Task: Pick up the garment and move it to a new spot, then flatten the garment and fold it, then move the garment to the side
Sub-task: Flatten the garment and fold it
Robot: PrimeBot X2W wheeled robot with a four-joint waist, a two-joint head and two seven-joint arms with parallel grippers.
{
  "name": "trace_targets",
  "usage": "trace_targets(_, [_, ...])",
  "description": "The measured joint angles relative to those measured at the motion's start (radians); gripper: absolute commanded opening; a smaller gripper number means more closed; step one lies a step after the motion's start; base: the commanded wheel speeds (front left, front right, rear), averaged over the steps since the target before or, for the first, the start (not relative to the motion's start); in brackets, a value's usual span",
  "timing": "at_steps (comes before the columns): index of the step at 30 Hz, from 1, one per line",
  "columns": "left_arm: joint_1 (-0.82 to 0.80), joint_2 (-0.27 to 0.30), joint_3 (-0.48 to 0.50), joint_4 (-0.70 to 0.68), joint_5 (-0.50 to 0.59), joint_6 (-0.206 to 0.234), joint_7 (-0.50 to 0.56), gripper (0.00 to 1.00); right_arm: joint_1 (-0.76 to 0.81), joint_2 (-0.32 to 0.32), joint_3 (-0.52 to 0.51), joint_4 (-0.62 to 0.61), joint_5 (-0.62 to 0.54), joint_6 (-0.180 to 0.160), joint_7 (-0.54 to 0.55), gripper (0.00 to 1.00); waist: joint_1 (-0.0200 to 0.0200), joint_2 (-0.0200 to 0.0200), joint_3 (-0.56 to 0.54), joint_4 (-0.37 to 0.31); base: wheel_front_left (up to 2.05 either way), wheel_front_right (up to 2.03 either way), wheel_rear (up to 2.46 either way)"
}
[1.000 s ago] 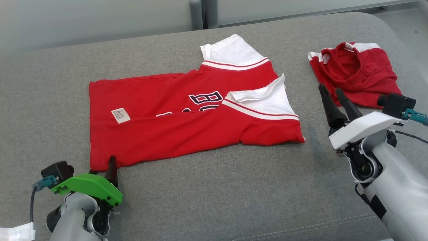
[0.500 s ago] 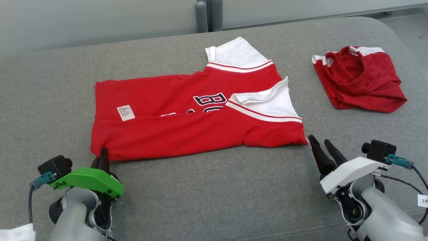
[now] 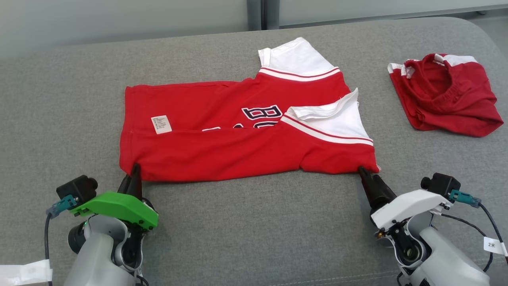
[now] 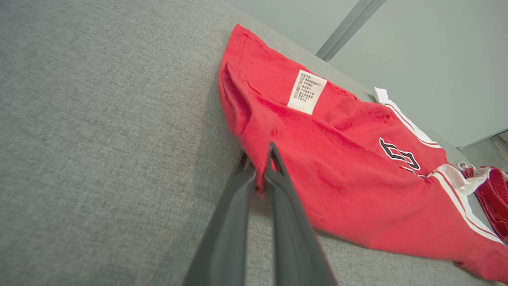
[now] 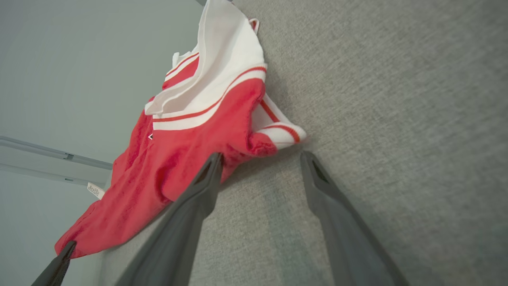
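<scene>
The red knit shirt [image 3: 222, 155] with white, red-striped sleeves and dark lettering lies in the middle of the grey upholstered cushion [image 3: 254, 230], its near long side already turned over onto itself so that a white care label [image 3: 160, 124] faces up. The left tool [image 3: 135, 171], under its green cover, is closed on the near left corner of the hem. The left wrist view shows a thin sliver of red cloth pinched between its dark fingers [image 4: 278, 178]. The right tool [image 3: 363, 172] stands open at the near right corner, and in the right wrist view its two fingertips [image 5: 214, 163] straddle the bunched shoulder and striped cuff without clamping anything. The likely next step is to close the right tool and carry the near edge across. The main risk is that this corner is a lump of several layers, so the jaws may catch only the cuff or the top ply and the fold would open when lifted. The left pinch looks shallow and could slip under tension. The loose upper white sleeve [image 3: 337, 119] may flop out of line. A crumpled red and white garment [image 3: 448, 99] lies well apart to the right, so it should not interfere.
</scene>
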Motion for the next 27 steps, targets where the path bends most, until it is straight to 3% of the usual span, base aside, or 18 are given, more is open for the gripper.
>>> trace_targets(6, [0.000, -0.002, -0.018, -0.025, 0.000, 0.000, -0.003, 0.00, -0.042, 0.006, -0.023, 0.024, 0.019, 0.000, 0.014, 0.99, 0.0000, 0.0000, 0.014, 0.025, 0.00, 0.00, 0.00])
trace_targets(7, [0.000, -0.002, -0.020, -0.026, 0.000, 0.000, -0.009, 0.00, -0.053, 0.006, -0.023, 0.030, 0.019, 0.000, 0.016, 0.87, 0.0000, 0.0000, 0.017, 0.029, 0.00, 0.00, 0.00])
trace_targets(8, [0.001, -0.003, -0.020, -0.027, 0.000, 0.000, -0.010, 0.00, -0.063, 0.006, -0.022, 0.035, 0.018, 0.000, 0.020, 0.48, 0.0000, 0.0000, 0.019, 0.031, 0.00, 0.00, 0.00])
trace_targets(11, [0.001, -0.003, -0.022, -0.035, 0.000, 0.000, -0.010, 0.00, -0.083, 0.005, -0.010, 0.044, 0.008, 0.000, 0.027, 0.20, 0.0000, 0.0000, 0.022, 0.035, 0.00, 0.00, 0.00])
trace_targets(12, [0.002, -0.003, -0.023, -0.039, 0.000, 0.000, -0.010, 0.00, -0.086, 0.005, -0.010, 0.047, 0.007, 0.000, 0.027, 0.00, 0.0000, 0.0000, 0.022, 0.036, 0.00, 0.00, 0.00])
trace_targets(27, [0.107, -0.005, 0.000, -0.097, -0.046, 0.002, -0.061, 0.00, -0.035, -0.012, -0.005, -0.005, 0.006, 0.009, 0.003, 0.00, 0.0000, 0.0000, -0.019, 0.020, 0.00, 0.00, 0.00])
